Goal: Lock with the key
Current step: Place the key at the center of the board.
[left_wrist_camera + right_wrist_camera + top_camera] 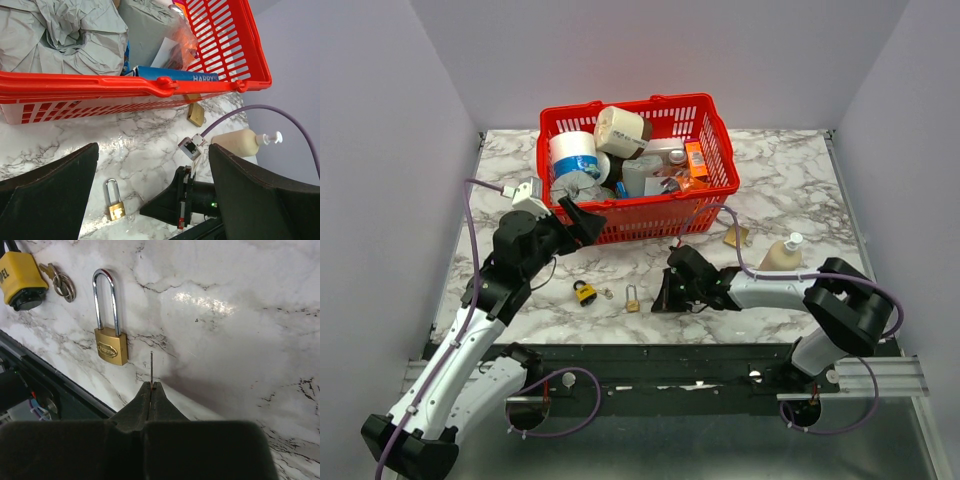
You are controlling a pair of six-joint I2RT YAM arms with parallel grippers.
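Note:
A brass padlock (111, 342) with a long steel shackle lies flat on the marble table, also seen in the top view (633, 299) and the left wrist view (115, 207). My right gripper (151, 385) is shut on a thin key (151, 367), which sticks out edge-on from the fingertips, just right of the padlock's body and apart from it. From above, the right gripper (660, 300) hangs low over the table next to the lock. My left gripper (585, 222) is open and empty, raised near the front wall of the red basket (620, 232).
A yellow padlock (584, 292) with a key ring (62, 285) lies left of the brass one. Behind the right arm are another brass padlock (735, 237) and a lotion bottle (783, 255). The basket holds several packed items. The table's front edge (60, 390) runs close below the padlock.

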